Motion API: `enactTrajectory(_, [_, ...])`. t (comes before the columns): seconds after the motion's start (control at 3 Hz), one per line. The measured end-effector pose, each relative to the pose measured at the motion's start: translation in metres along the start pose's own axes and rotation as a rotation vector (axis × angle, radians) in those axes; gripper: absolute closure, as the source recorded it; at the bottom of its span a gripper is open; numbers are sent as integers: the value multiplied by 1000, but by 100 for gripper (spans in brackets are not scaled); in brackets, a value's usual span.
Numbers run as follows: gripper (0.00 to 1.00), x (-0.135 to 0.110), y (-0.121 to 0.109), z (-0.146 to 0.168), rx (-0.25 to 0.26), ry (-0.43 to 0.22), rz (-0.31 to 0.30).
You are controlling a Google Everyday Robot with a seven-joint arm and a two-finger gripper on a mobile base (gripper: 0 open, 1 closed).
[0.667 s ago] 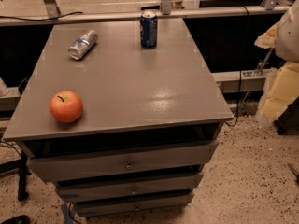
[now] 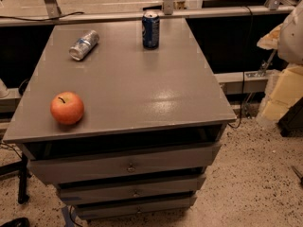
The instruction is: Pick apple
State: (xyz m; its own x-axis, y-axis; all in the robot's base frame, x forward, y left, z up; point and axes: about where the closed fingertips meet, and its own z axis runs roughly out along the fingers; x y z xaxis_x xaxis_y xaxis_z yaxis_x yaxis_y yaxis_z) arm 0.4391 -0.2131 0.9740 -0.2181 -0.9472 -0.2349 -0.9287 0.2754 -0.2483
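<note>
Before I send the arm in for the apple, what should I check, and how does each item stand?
1. Apple located: ok, near the front left corner of the tabletop, stem up.
2. Room around the apple: ok, nothing touches it.
3. Blue can out of the way: ok, upright at the back edge.
4. Silver can out of the way: ok, lying on its side at the back left, apart from the apple.
5. Gripper lined up: not ok, it sits beyond the table's right side, far from the apple.
6. Gripper empty: cannot tell.

gripper [image 2: 281, 90] cut off, right edge
</note>
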Motion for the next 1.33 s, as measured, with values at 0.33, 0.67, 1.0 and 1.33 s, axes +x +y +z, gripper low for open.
enactTrajectory(0.33, [0, -16, 4, 19, -16, -112, 18])
enactTrajectory(0.67, [0, -61, 12, 57, -52, -321, 34])
enactTrajectory(1.0, [0, -119, 23, 87, -84, -524, 40])
enactTrajectory(1.33, [0, -147, 19, 78, -67, -614, 61])
